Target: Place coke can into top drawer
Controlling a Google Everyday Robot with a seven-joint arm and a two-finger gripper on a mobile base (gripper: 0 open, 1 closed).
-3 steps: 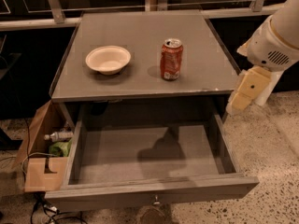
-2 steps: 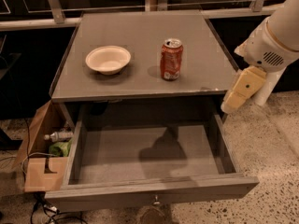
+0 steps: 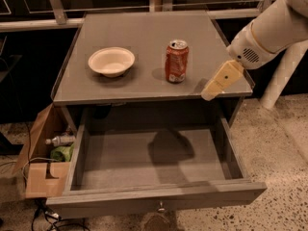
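Observation:
The coke can (image 3: 176, 61) is red with a silver top and stands upright on the grey cabinet top (image 3: 139, 32), right of centre. The top drawer (image 3: 149, 162) is pulled out wide below it, and its flat grey bottom holds nothing. My gripper (image 3: 215, 86) hangs from the white arm at the right. It is over the cabinet top's front right corner, a short way right of the can and apart from it. It holds nothing.
A white bowl (image 3: 111, 61) sits on the cabinet top, left of the can. A cardboard box (image 3: 41, 167) with a bottle and green items stands on the floor at the left. A white post (image 3: 281, 71) stands at the right. The floor is speckled.
My gripper has moved left, from beside the cabinet's right edge to over its front right corner, closer to the can. The can, bowl and drawer have not moved.

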